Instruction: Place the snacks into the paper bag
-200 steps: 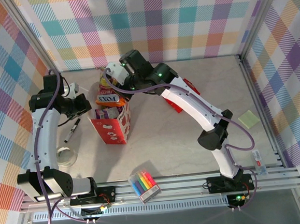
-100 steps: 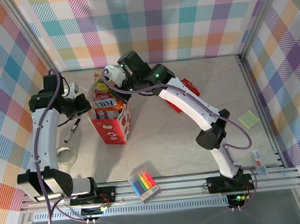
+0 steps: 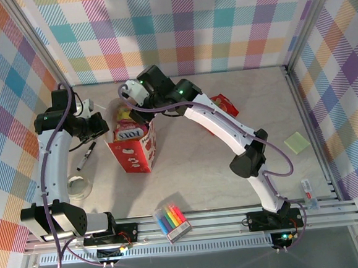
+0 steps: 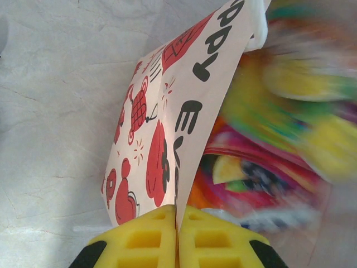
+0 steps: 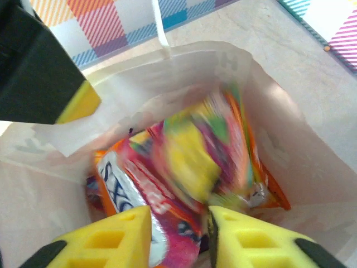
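1. Nearest, a marker pack (image 3: 171, 221) lies by the table's (image 3: 200, 169) near edge, well apart from the bag. A pen (image 3: 86, 156) lies to the bag's left.
2. Next, the bag (image 3: 132, 151) stands upright left of centre with its mouth open, and snacks (image 3: 127, 122) show at the top.
3. From above, the left gripper (image 3: 99, 124) sits at the bag's left rim. Its wrist view gives the grip itself: the yellow pads (image 4: 145, 243) are pressed together on the bag's paper edge, with blurred bright packets beyond.
4. The right gripper (image 3: 130, 93) hangs over the bag's far rim. Its wrist view looks straight down the mouth: the jaws stand apart and grip nothing. A blurred yellow-green packet (image 5: 189, 162) lies below them on pink and orange ones.
5. Farthest, a red packet (image 3: 226, 103) lies on the table, partly hidden by the right arm.
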